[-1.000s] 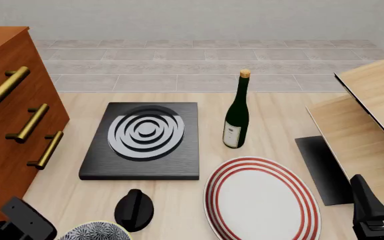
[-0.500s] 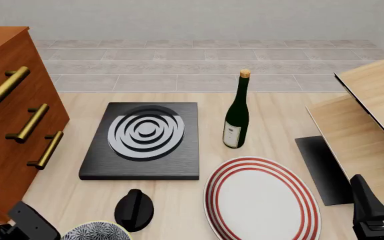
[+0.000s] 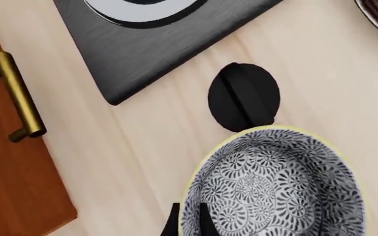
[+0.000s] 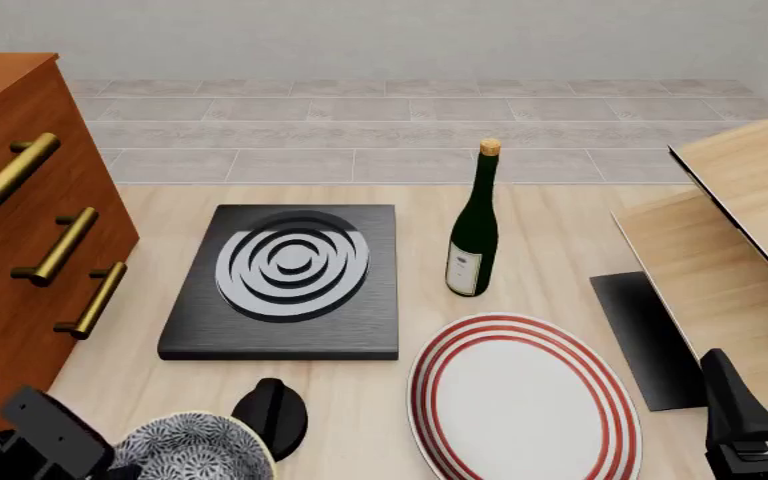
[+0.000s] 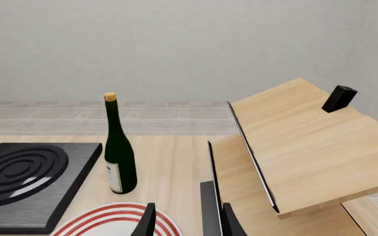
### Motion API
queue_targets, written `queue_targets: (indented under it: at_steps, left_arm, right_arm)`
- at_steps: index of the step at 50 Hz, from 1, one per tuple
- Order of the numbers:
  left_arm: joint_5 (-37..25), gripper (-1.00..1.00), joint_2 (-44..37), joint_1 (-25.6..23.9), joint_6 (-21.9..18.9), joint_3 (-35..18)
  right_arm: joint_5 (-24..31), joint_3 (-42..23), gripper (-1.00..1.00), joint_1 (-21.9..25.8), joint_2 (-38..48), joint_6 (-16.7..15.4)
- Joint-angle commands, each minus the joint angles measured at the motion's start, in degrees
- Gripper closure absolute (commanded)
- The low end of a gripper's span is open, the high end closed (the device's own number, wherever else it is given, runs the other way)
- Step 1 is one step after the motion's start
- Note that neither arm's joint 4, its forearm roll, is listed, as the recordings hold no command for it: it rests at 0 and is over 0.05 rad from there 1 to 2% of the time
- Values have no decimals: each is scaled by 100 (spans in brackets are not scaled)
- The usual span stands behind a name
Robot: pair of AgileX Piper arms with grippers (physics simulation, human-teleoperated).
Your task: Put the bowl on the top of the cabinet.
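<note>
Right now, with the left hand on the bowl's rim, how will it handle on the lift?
The bowl looks rigid and glazed, so probably slippery in a rim pinch by the left hand. Held at one edge only, it may tilt. It looks like ceramic: likely to chip if it bumps the cabinet.

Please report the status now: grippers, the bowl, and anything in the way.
Left gripper at bowl rim, grip unconfirmed. Right gripper open, idle. Bowl low, near edge, cabinet top not reached. Black knob beside bowl.
</note>
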State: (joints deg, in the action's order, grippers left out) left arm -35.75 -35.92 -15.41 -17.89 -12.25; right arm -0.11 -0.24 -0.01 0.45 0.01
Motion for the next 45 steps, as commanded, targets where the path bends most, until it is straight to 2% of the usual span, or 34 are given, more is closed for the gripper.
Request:
queue_targets:
  at_steps: [1, 13, 19, 24, 25, 27, 28, 29, 32, 33, 35, 40, 45]
  left_arm:
    - [-227, 100, 299, -96, 184, -348]
    - [-756, 100, 710, -205, 525, -834]
    - [-1047, 100, 886, -305, 740, -1271]
    - [-986, 100, 906, -151, 747, -1515]
    - [-1001, 100, 816, -151, 902, -1669]
    - [-1019, 100, 917, -146, 887, -1861]
    - [-1028, 100, 806, -139, 1026, -1873]
    - [-1039, 100, 956, -84, 879, -1942]
    - [-985, 100, 887, 32, 999, -2252]
    - [-1001, 100, 771, 66, 1167, -2326]
    - [-964, 100, 964, 147, 1014, -2343]
    - [-972, 100, 829, 283, 1289, -2782]
    - [-929, 100, 902, 446, 1333, -2938]
  right_arm:
    - [0, 0, -100, 0, 1, -2]
    - [0, 0, -100, 0, -1, 0]
    - [0, 0, -100, 1, 0, -1]
    - [0, 0, -100, 1, -1, 0]
    - [0, 0, -100, 0, 0, -1]
    - [0, 0, -100, 1, 0, 1]
    - [0, 0, -100, 1, 0, 0]
    - [0, 0, -100, 1, 0, 0]
    - [0, 0, -100, 0, -1, -1]
    - [0, 0, -100, -1, 0, 1]
    - [0, 0, -100, -1, 0, 1]
    - [0, 0, -100, 0, 0, 0]
    - [0, 0, -100, 1, 0, 0]
